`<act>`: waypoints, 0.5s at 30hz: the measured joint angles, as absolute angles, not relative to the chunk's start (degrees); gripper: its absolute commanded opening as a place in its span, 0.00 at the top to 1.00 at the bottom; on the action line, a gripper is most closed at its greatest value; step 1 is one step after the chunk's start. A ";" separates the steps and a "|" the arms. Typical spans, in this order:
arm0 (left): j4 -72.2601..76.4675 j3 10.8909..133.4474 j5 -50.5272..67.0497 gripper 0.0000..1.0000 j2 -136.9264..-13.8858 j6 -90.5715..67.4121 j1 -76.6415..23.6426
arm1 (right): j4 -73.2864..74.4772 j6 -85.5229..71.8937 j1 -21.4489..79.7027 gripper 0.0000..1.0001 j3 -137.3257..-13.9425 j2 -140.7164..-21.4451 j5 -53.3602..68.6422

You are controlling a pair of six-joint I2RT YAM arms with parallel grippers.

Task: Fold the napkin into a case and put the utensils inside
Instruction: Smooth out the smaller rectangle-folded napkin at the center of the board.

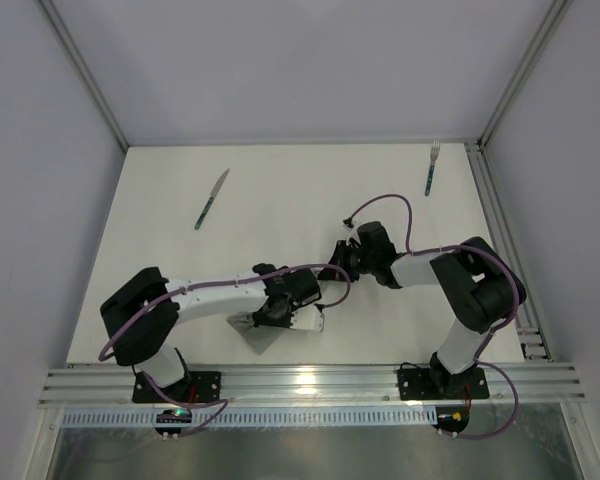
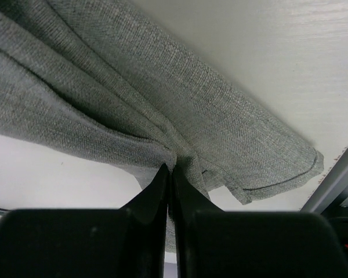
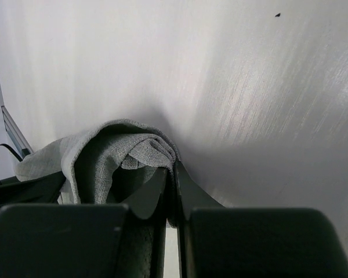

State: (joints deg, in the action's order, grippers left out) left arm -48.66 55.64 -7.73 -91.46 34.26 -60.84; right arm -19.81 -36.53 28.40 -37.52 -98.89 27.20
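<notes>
The light-grey napkin [image 2: 133, 87] lies bunched near the table's front edge and is mostly hidden under the left arm in the top view, where only a grey corner [image 1: 263, 335] shows. My left gripper [image 2: 171, 169] is shut on a gathered pleat of it. My right gripper [image 3: 173, 167] is shut on a folded-over edge of the napkin [image 3: 98, 162]. From above, the left gripper [image 1: 270, 316] and the right gripper [image 1: 336, 262] sit close together at the table's middle front. The knife [image 1: 212, 198] lies at the back left. At the back right is the fork [image 1: 432, 168] with its teal handle. Both lie apart from the grippers.
A metal rail [image 1: 310, 382] runs along the near edge of the white table [image 1: 280, 200], and a rail [image 1: 500, 230] borders its right side. Grey walls enclose the left, back and right. Purple cables [image 1: 380, 200] loop over both arms.
</notes>
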 measured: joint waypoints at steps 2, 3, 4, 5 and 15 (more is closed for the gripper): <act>-49.36 56.21 -8.12 0.93 -93.51 34.61 -60.84 | -20.23 -36.75 28.40 0.91 -37.34 -98.89 27.31; -49.60 56.42 -8.10 0.92 -94.26 34.59 -60.84 | -20.40 -36.84 28.40 0.91 -37.26 -98.89 27.42; -49.76 56.64 -7.94 0.92 -94.76 34.46 -60.84 | -20.53 -36.91 28.40 0.90 -37.21 -98.89 27.49; -49.89 56.82 -7.84 0.91 -95.02 34.06 -60.86 | -20.67 -37.01 28.42 0.89 -37.12 -98.91 27.62; -50.00 56.73 -7.44 0.86 -95.83 30.89 -60.51 | -19.70 -35.97 28.58 0.53 -37.56 -97.60 28.95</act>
State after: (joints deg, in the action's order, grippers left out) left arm -50.00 56.73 -7.44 -95.83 30.89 -60.51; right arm -19.70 -35.97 28.58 -37.56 -97.60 28.95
